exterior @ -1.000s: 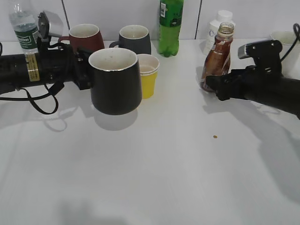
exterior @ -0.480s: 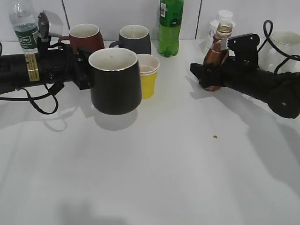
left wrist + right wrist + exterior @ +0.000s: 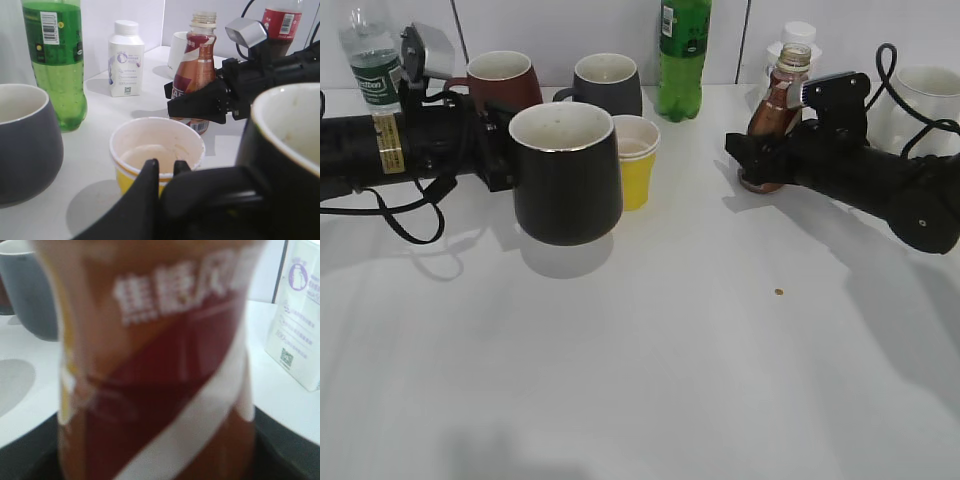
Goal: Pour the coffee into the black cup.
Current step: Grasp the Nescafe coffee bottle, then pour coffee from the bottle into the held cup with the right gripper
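Note:
The black cup [image 3: 567, 178], glossy with a white inside, hangs above the table at the left with its shadow under it. My left gripper [image 3: 498, 150] is shut on its handle; the cup's rim [image 3: 292, 145] fills the right of the left wrist view. The coffee bottle [image 3: 772, 110], brown with a brown-and-white label and no cap, leans slightly at the back right. My right gripper [image 3: 752, 162] is shut around its lower body. The bottle [image 3: 160, 365] fills the right wrist view, and the left wrist view [image 3: 197, 70] shows it too. Whether its base touches the table I cannot tell.
A yellow paper cup [image 3: 636, 160] stands just right of the black cup. Behind are a maroon mug [image 3: 502, 80], a dark grey mug [image 3: 609, 84], a tall green bottle [image 3: 682, 55], a white bottle [image 3: 798, 35] and a water bottle [image 3: 368, 62]. A white cup [image 3: 926, 90] stands far right.
My right arm has swung in and its gripper has closed round the coffee bottle. The bottle has shifted a little left and back and now leans. The left arm and cup have not moved.

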Robot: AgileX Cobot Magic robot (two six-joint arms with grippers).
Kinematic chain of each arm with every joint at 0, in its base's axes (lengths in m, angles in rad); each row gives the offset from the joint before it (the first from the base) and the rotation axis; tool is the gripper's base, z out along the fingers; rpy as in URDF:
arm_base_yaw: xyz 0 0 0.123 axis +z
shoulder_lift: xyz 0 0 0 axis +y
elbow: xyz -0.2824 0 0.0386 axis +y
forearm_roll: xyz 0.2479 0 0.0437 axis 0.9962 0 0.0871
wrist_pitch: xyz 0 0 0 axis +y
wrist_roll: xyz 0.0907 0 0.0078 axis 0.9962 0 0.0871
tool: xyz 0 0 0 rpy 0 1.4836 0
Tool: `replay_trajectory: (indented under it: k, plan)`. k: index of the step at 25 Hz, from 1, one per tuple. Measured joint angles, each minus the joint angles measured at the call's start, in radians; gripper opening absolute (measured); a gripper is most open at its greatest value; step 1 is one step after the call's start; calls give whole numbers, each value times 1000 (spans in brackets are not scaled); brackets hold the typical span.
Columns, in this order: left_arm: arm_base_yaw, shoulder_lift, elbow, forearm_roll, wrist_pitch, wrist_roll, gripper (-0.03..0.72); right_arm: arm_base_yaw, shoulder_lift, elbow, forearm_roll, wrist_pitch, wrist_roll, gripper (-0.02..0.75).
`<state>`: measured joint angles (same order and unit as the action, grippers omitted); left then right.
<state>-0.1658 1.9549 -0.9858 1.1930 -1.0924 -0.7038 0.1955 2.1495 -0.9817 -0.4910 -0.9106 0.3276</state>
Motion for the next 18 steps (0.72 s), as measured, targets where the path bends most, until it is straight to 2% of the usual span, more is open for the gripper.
replay_trajectory:
  k: [10, 15, 18]
  plan:
    - [-1, 0, 0, 5, -4, 0, 55, 0, -6, 5, -23, -16, 0, 532]
    - [-31, 0, 0, 9, -14, 0, 55, 0, -146, 63, -48, -15, -29, 530]
    - [-69, 0, 0, -1, -21, 0, 55, 0, -265, 102, -106, 18, -37, 529]
